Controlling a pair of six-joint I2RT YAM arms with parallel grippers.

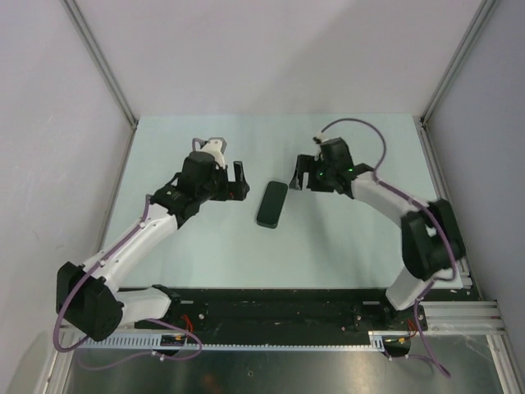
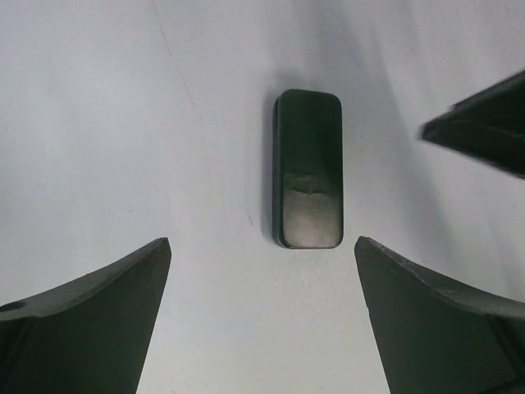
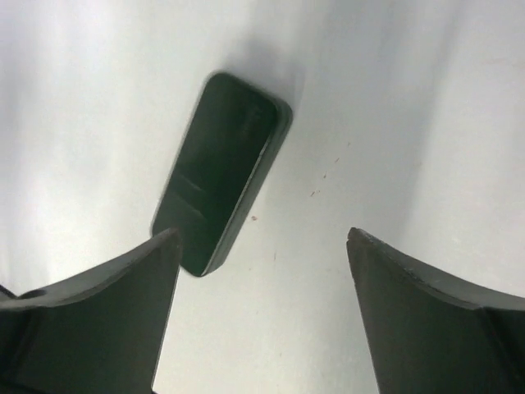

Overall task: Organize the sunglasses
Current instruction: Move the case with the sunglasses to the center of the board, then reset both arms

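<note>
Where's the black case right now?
In the top view the black case lies flat near the middle of the table, between the left gripper and the right gripper, slightly nearer the bases.

Case (image 1: 271, 203) lies flat on worktop (image 1: 344, 246), between left tool (image 1: 243, 182) and right tool (image 1: 296, 176), touching neither. From left tool: case ahead, right of the finger gap's centre, with right tool off to the case's right. From right tool: case ahead-left, skewed, near end just beside the view-left finger.
</note>
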